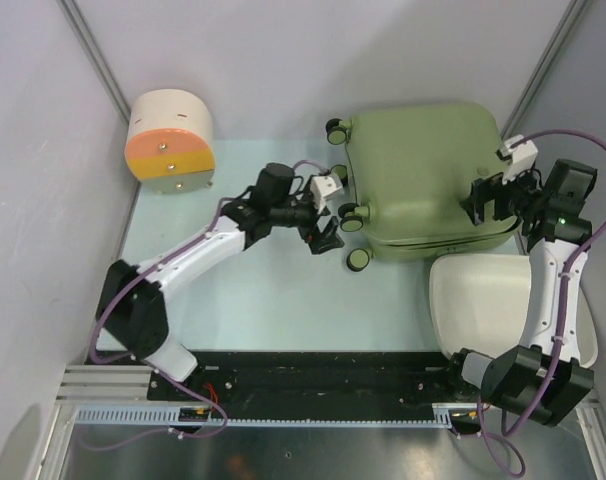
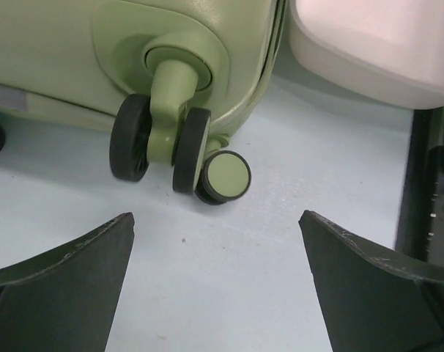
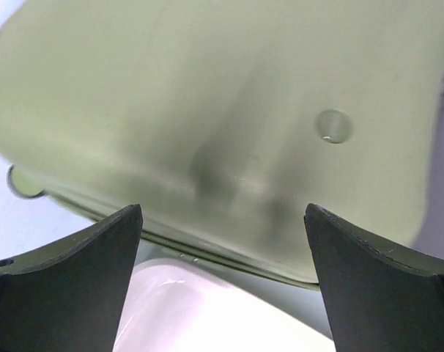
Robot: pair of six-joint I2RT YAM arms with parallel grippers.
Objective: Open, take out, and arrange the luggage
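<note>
At the luggage (image 1: 423,160), both hands (image 1: 324,238) (image 1: 481,203) gape empty.

Luggage (image 1: 423,165) shell smooth matt plastic-looking, wheels (image 2: 130,143) black rubbery tread on satin green plastic hubs, basin (image 1: 483,300) glossy white plastic, surface (image 1: 273,290) smooth matt, left pincer (image 2: 216,220) fingers (image 2: 68,279) dark matt, edges scuffed.

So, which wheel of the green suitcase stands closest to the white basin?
The wheel at the suitcase corner nearest the arm bases, lowest of the row in the top view. The others sit further back from the basin.
</note>
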